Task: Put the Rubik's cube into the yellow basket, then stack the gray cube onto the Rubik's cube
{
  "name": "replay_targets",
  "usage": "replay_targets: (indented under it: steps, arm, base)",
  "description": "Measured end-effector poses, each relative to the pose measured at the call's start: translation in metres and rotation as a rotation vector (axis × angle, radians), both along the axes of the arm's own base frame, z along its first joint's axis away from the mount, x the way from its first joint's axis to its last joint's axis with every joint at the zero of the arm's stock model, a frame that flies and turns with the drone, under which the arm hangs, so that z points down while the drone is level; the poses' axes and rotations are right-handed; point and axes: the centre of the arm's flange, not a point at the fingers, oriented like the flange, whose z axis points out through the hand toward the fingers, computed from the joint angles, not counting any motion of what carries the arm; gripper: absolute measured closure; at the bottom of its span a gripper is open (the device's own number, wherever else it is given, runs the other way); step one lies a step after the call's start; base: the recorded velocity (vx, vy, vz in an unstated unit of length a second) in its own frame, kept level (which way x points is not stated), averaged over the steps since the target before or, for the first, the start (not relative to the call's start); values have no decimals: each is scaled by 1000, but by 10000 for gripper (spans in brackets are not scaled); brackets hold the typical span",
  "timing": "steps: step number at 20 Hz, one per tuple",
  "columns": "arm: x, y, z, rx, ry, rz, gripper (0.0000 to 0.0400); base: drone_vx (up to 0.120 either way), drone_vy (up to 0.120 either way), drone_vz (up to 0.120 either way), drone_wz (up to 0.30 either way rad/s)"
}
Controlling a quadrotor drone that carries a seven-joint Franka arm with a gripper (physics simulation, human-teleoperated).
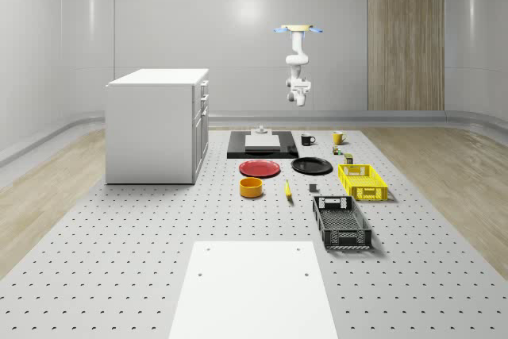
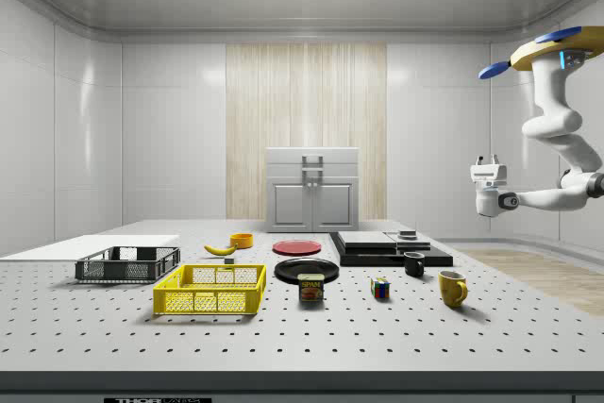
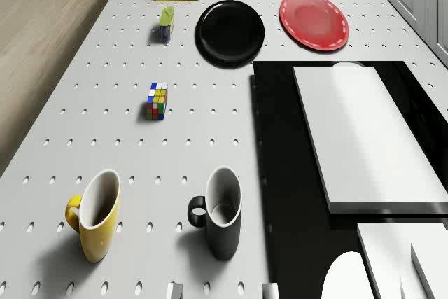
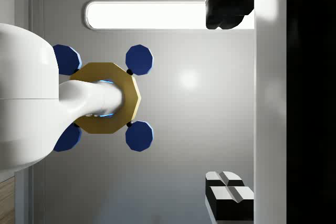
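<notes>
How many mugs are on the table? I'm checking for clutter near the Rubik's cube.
2: a yellow mug and a black mug, side by side past the Rubik's cube, by the black slab.

I see a gray perforated table [image 1: 119, 252] carrying everything, and I place things from the black plate [image 1: 311, 166]. The red plate [image 1: 259, 168] lies just beside it, toward the white cabinet [image 1: 156, 125] that stands on the table. Behind the black plate a black slab [image 1: 236, 148] carries a white block. The black mug [image 3: 219, 213] and yellow mug [image 3: 95, 216] stand past the plate near that slab. The Rubik's cube [image 3: 157, 101] and a can [image 3: 166, 24] sit between the mugs and the yellow basket [image 1: 363, 181]. Nearer me lie an orange bowl [image 1: 252, 187], a banana [image 1: 288, 190], the gray cube [image 1: 313, 189], a black basket [image 1: 341, 222] and a white sheet [image 1: 254, 291].
</notes>
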Motion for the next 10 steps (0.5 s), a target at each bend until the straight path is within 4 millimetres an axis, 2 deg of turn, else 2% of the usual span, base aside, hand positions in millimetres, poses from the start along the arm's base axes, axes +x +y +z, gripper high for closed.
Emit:
replay_targets:
  steps: [3, 4, 10]
  arm:
    - [-3, 0, 23, 0, -2, 0, 0]
    - [-4, 0, 30, 0, -3, 0, 0]
    - [-2, 0, 66, 0, -8, 0, 0]
  base:
    - [0, 0, 0, 0]
    - [80, 80, 0, 0]
    - [120, 120, 0, 0]
